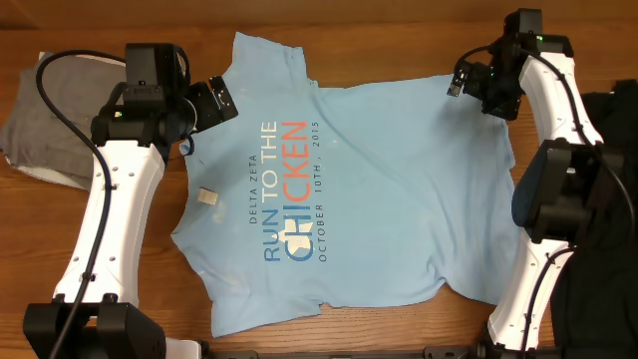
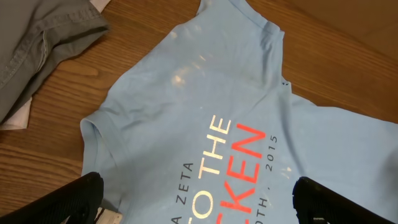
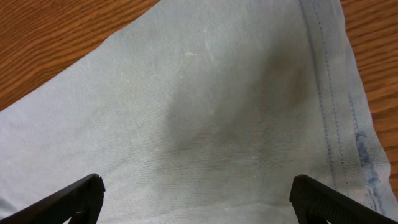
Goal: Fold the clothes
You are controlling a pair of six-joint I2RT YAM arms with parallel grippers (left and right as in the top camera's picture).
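Observation:
The light blue T-shirt (image 1: 369, 189) lies spread flat on the wooden table, print side up, with "RUN TO THE CHICKEN" in blue and orange. Its collar with a small tag is at the left. My left gripper (image 1: 221, 100) is open, above the shirt's upper left part near the far sleeve; the left wrist view shows the print (image 2: 233, 152) between my wide-open fingers (image 2: 196, 202). My right gripper (image 1: 462, 80) is open, above the shirt's far right corner; the right wrist view shows plain blue cloth between the fingers and the stitched hem (image 3: 329, 93) to the right.
A grey garment (image 1: 45, 120) lies on the table at the far left, also in the left wrist view (image 2: 37, 43). Dark cloth (image 1: 608, 199) lies at the right edge beside the right arm's base. Bare wood shows along the table's far edge.

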